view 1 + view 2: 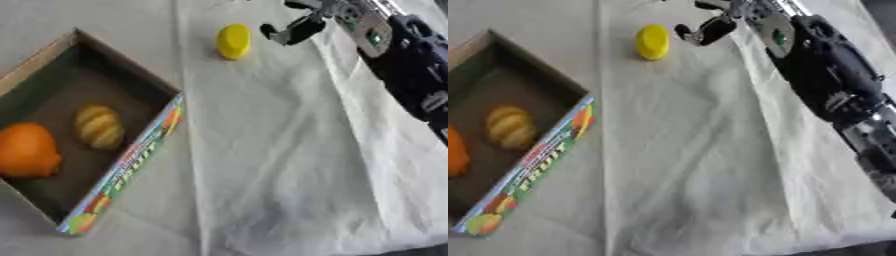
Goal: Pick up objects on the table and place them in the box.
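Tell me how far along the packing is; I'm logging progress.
Done: an orange fruit and a yellow-brown pastry lie in the box. In hand: nothing; the right hand is beside the yellow piece, apart from it. Left: that piece, on the table.

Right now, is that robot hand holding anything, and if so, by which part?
Nothing is held. The right hand is beside the yellow object on the table, not touching it. The left hand is out of view.

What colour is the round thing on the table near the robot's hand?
The small round object is yellow, clearest in the left eye view.
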